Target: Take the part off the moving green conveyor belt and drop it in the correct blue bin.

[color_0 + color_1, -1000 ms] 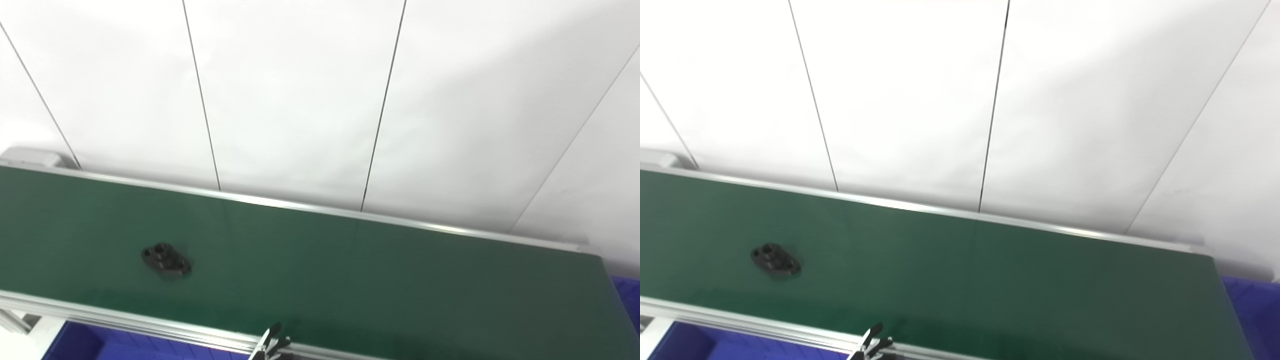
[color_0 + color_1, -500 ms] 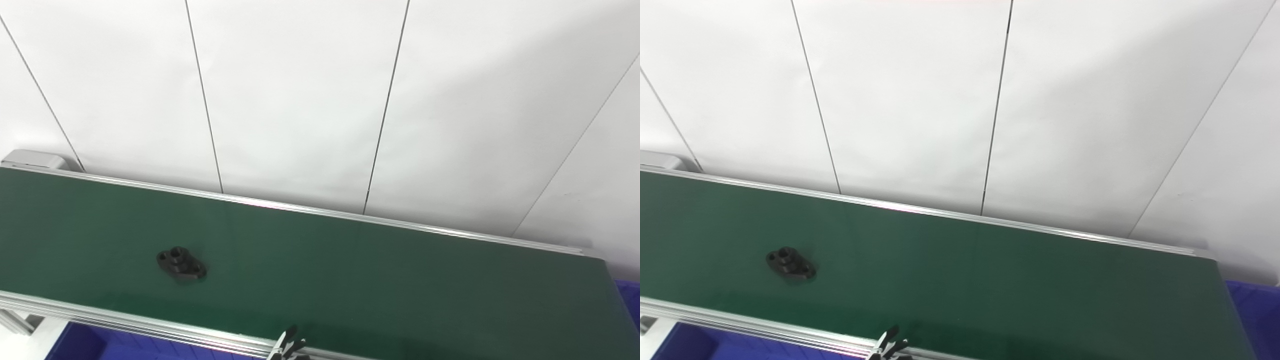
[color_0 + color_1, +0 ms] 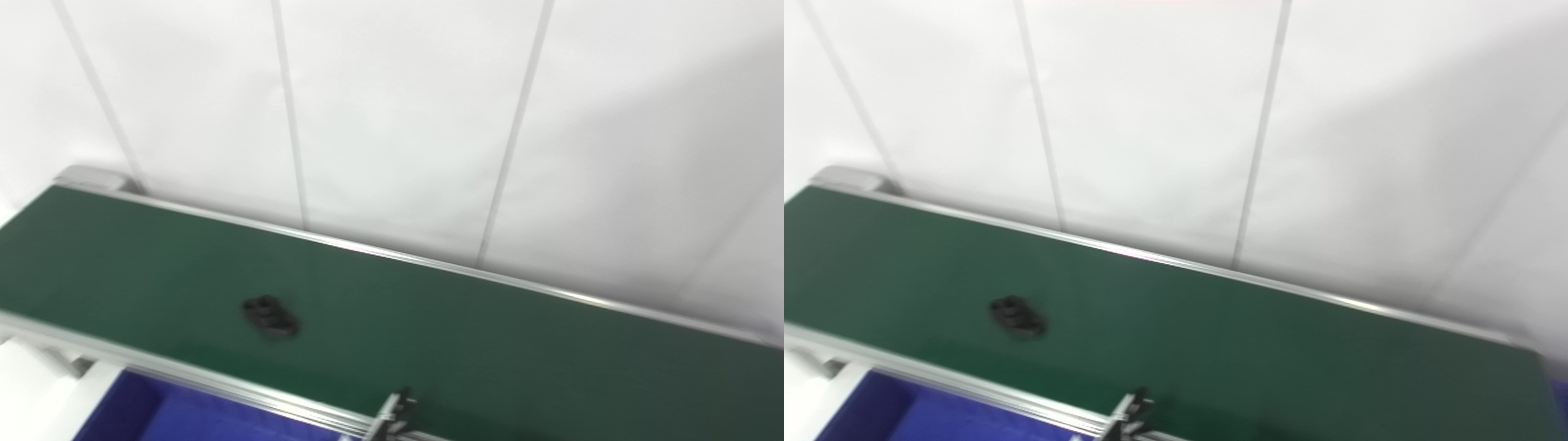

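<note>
A small black part (image 3: pixel 270 316) with a raised hub lies flat on the green conveyor belt (image 3: pixel 490 349), left of the middle and nearer the belt's front rail; the right eye view shows the part (image 3: pixel 1017 316) too. Below the front rail at the lower left shows part of a blue bin (image 3: pixel 184 416). The fingertips of a robot hand appear at the bottom of both views. The picture is blurred.
A white panelled wall (image 3: pixel 398 122) rises behind the belt. Silver rails (image 3: pixel 202 380) run along both long edges. The black and white fingers of a robot hand show in front of the front rail at the bottom. The belt's left end housing (image 3: pixel 92 177) is in view.
The whole picture has shifted to the right and blurred, so the camera has turned left. More of the blue bin shows. The part keeps roughly the same spacing from the robot hand's fingers.
</note>
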